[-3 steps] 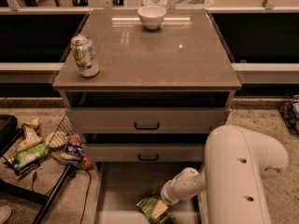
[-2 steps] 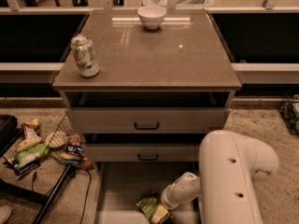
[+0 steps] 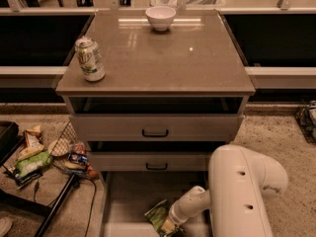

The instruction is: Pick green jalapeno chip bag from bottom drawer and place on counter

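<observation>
The arm, a chunky white thing, fills the lower right and reaches down-left into the bottom drawer, which is pulled out wide under the cabinet. The gripper is at the end of it, low in the drawer near the bottom of the shot, right up against the bag. Honestly can't tell if it's spread or pinching anything, because the wrist blocks that part.

The bag itself is crinkly green and lies on the drawer floor, roughly mid-width, touching or just beside the gripper on its left side. The rest of the drawer floor that shows is plain.

The two shallower drawers above it both have black handles. The top drawer sticks out a bit, and the middle drawer sits just under it.

On the counter there's a green-and-white can standing upright near the left edge, closer to the front left corner. A white bowl sits at the back edge, about centred. The two are well apart.

Down on the speckled floor left of the cabinet there's a mess of snack packets, including a paler green one. They're beside a tipped wire basket, with some black frame legs and a cable nearby.
</observation>
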Robot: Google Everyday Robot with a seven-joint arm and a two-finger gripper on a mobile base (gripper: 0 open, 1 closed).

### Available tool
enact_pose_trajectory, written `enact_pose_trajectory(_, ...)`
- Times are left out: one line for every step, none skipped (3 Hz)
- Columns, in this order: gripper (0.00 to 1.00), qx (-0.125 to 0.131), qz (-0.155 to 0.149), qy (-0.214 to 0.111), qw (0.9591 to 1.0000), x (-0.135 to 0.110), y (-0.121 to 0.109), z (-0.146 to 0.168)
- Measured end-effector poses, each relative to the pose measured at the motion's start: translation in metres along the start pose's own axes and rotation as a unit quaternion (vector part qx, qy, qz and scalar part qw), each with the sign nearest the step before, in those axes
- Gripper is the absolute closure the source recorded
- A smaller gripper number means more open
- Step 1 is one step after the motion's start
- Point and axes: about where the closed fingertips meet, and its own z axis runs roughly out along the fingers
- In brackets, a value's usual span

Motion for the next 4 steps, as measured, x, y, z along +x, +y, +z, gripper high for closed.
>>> enact_pose_trajectory(0.64, 0.000, 0.011, -0.026, 0.9996, -0.021, 0.004, -0.024)
enact_pose_trajectory(0.96, 0.005, -0.003, -0.077, 0.9970, -0.063, 0.018, -0.112)
enact_pose_trajectory(1.00, 0.021, -0.016, -0.088, 0.9958, -0.089, 0.018, -0.199)
enact_pose_trajectory(1.00, 0.035, -0.010, -0.128, 0.9911, -0.121, -0.001, -0.295)
